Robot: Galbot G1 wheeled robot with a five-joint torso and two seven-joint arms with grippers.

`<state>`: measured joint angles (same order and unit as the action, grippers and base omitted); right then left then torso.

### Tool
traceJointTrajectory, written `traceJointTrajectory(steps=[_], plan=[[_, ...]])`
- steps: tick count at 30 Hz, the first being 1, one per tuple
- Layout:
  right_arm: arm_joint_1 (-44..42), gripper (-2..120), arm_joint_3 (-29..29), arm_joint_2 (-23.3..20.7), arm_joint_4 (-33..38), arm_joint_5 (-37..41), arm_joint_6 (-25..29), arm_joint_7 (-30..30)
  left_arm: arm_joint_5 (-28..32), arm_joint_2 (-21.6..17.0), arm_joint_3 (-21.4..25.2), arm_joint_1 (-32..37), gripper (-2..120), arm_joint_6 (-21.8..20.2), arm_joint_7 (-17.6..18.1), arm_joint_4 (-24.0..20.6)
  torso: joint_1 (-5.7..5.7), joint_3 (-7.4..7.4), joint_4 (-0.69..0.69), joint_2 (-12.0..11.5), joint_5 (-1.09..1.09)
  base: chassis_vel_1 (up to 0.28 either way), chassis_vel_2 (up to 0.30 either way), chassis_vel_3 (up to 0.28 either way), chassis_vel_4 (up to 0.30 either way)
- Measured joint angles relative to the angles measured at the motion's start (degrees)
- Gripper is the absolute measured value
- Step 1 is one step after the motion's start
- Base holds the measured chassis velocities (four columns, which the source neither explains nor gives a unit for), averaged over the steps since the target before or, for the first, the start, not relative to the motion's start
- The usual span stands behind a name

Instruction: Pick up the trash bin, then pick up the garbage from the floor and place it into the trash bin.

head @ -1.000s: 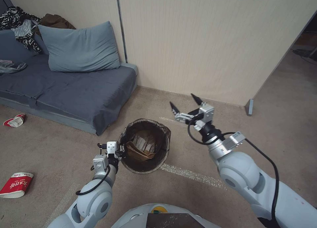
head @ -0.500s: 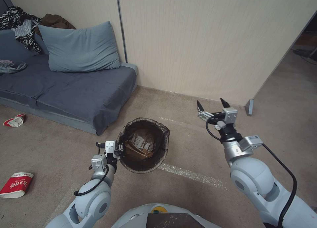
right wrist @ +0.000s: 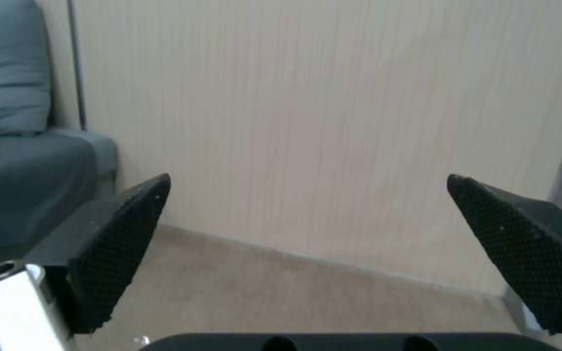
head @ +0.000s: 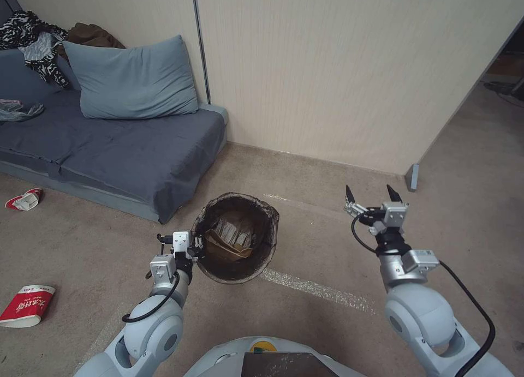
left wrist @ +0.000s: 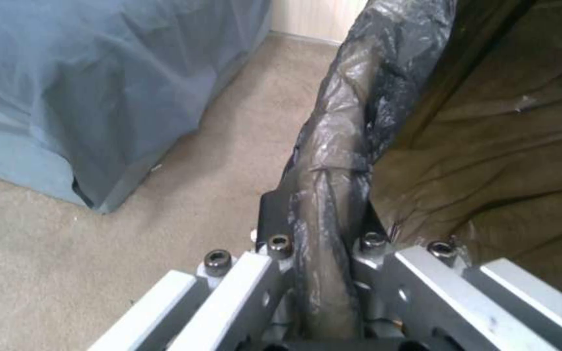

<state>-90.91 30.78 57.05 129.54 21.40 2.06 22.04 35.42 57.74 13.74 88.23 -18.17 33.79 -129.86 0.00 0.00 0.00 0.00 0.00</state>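
The right gripper (head: 371, 196), jaws spread wide and holding nothing, has drawn back from near the trash bin (head: 236, 238) to well off its right side. That suggests a drop is finished. The left gripper (head: 191, 250) stays clenched on the bin's near-left rim. A red-and-white paper cup (head: 24, 305) lies on the floor far left of the bin, not yet collected.

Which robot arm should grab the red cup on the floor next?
Probably the right gripper: it is open and empty. The left gripper is clamped on the trash bin rim, though the red cup lies far to the left.
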Motion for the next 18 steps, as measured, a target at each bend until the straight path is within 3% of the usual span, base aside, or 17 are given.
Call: traceJointTrajectory(steps=[9, 18], plan=[[-7.8, 100, 0.0, 6.8, -1.6, -7.4, 4.5, -1.3, -1.7, 0.3, 0.0, 0.0, 0, 0.3, 0.0, 0.3, 0.0, 0.0, 0.0, 0.0, 0.0, 0.0, 0.0, 0.0, 0.0], [-7.8, 100, -1.0, 7.8, -1.4, -8.0, 4.6, -1.3, -1.5, 0.3, 0.0, 0.0, 0, 0.4, 0.3, 0.4, 0.0, 0.0, 0.01, 0.0, -0.01, 0.0, 0.0, 0.0, 0.0]])
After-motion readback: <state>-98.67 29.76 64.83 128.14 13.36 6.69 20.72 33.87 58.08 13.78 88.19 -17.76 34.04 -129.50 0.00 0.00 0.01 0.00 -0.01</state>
